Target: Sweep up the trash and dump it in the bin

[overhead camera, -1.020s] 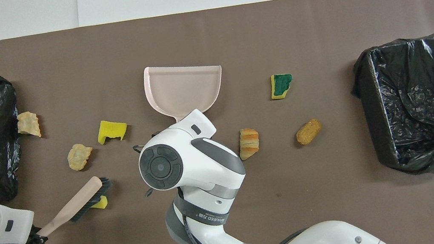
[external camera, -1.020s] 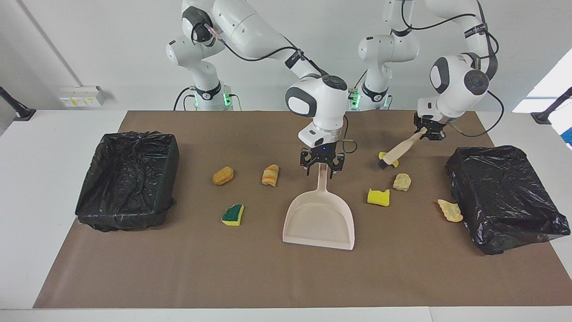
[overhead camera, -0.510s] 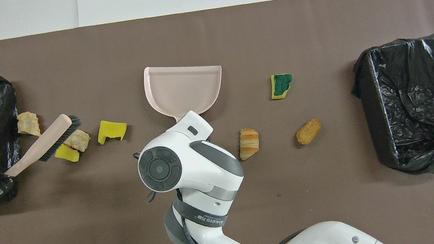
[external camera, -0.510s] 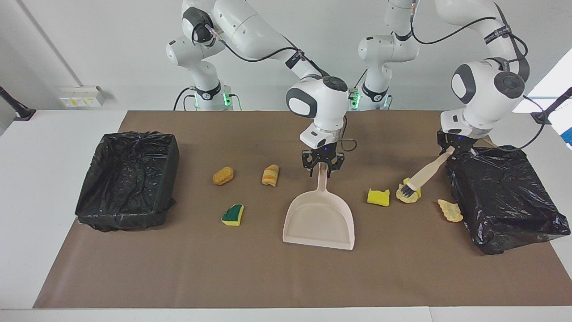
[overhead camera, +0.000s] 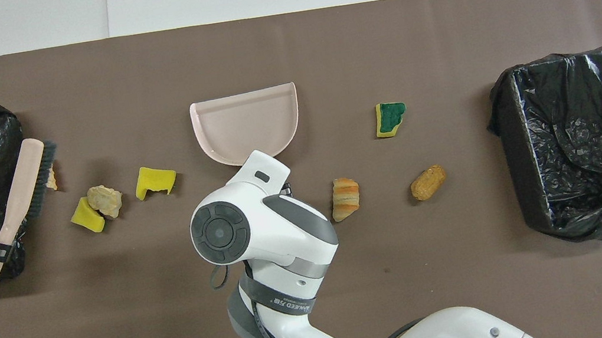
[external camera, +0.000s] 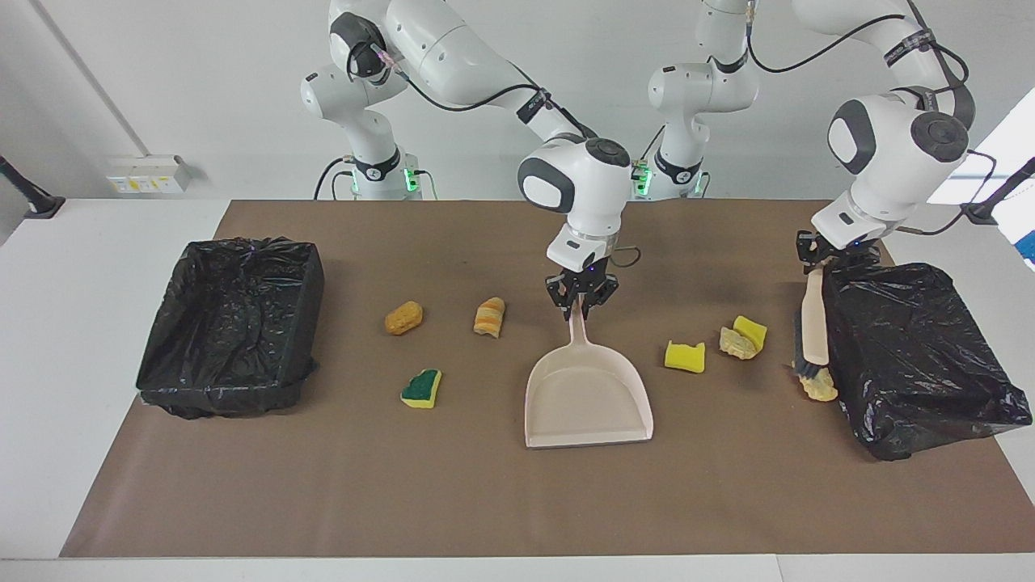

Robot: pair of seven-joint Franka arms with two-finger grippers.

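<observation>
While the left gripper (external camera: 815, 257) clamps the brush (external camera: 812, 335) over a tan scrap (external camera: 820, 389) beside the bin (external camera: 914, 356), the right gripper (external camera: 580, 307) pinches the dustpan (external camera: 586, 396) handle mid-table.

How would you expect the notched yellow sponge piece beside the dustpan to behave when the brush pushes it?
The notched yellow sponge piece looks porous, so it is probably light and soft. It lies flat on the brown mat, so it would likely slide, not roll. Its notch may catch bristles of the brush and turn it.
</observation>
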